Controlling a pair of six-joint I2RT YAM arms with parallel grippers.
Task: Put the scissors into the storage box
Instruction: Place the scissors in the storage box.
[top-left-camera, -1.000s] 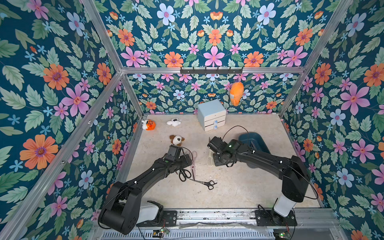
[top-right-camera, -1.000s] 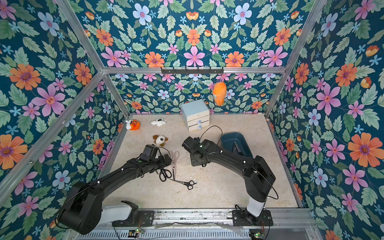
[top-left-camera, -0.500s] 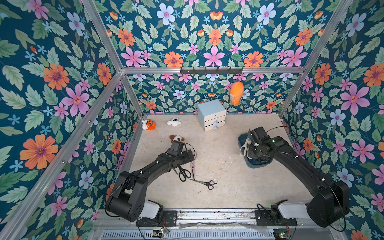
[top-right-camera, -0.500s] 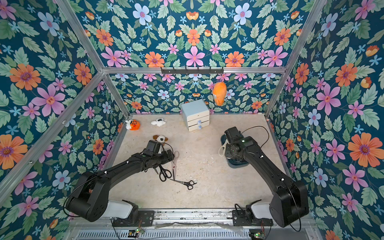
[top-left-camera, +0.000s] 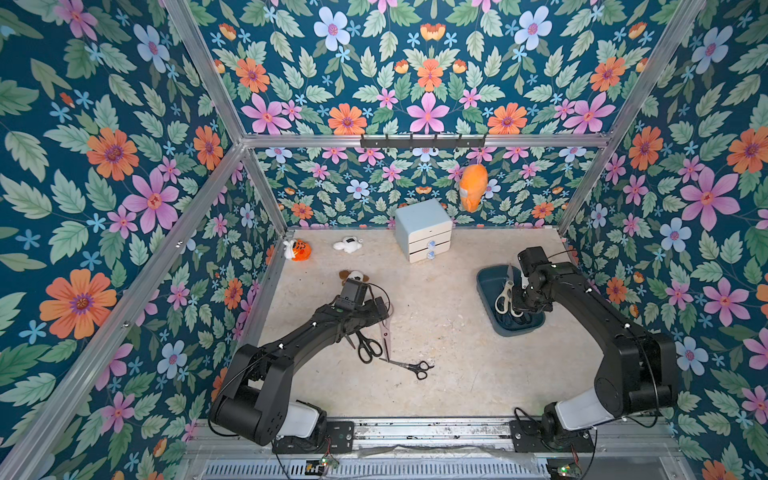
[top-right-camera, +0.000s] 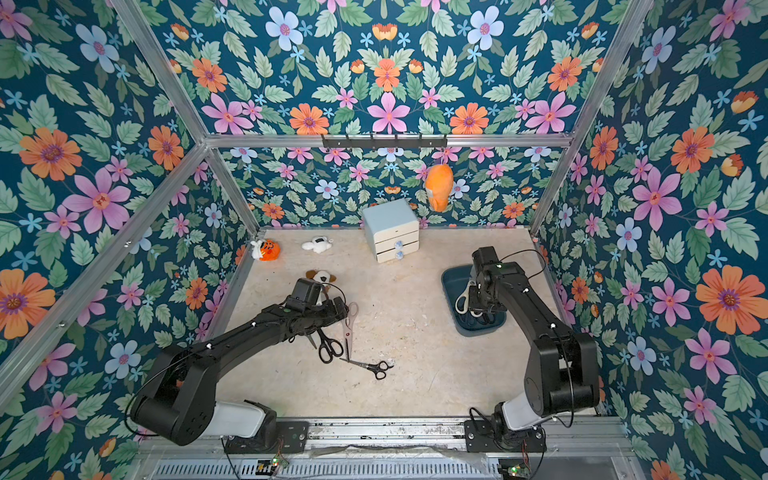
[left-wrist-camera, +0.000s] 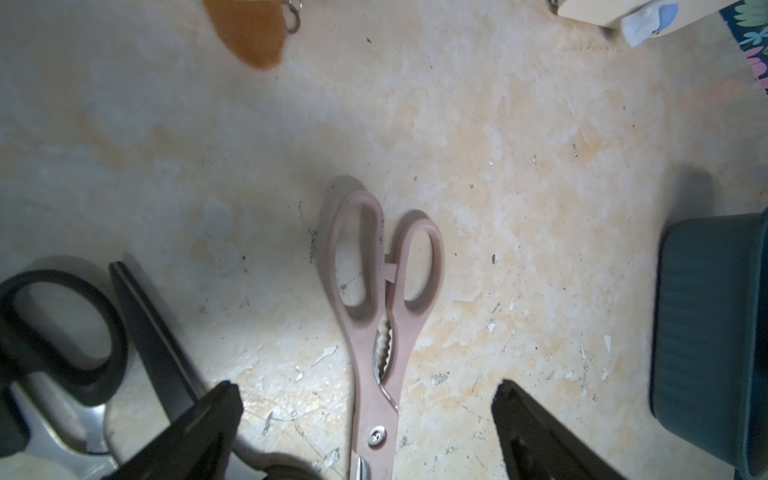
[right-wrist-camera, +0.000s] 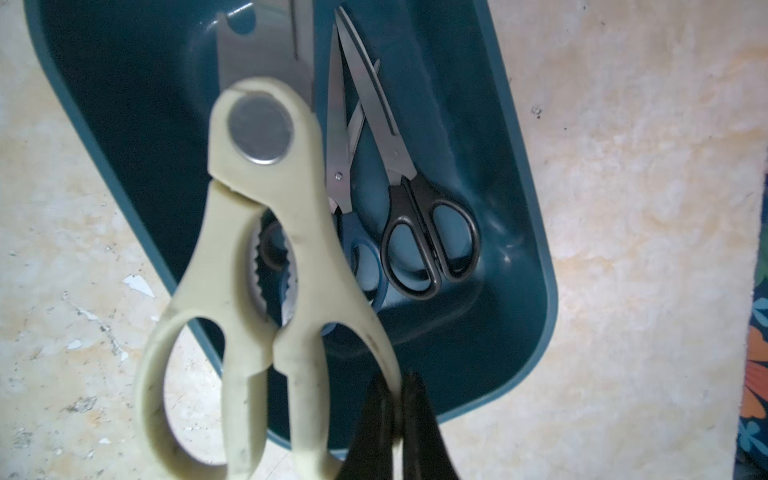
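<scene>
— Over the box (right-wrist-camera: 528, 208), the right gripper (right-wrist-camera: 401, 384) is clenched on one handle loop of the cream scissors (right-wrist-camera: 266, 249). How high they hang, I cannot tell. Their blades are cut off at the edge of the wrist view.
— What lies inside?
— A black pair (right-wrist-camera: 428, 249) and a blue pair (right-wrist-camera: 370, 270). The cream handles hide part of the blue one, and perhaps one more dark loop.
— And the left gripper (left-wrist-camera: 368, 388)?
— It is spread wide and holds nothing. Its fingers (left-wrist-camera: 199, 424) stand on either side of the pink scissors (left-wrist-camera: 386, 291), near the pivot, without touching. The pink blades are outside that picture.
— Are others on the table (top-left-camera: 449, 374)?
— Yes, in both top views. A big black pair (top-left-camera: 368, 347) lies beside the pink scissors, its blades partly under the left arm. A small black pair (top-left-camera: 409, 366) lies near the pink tips.
</scene>
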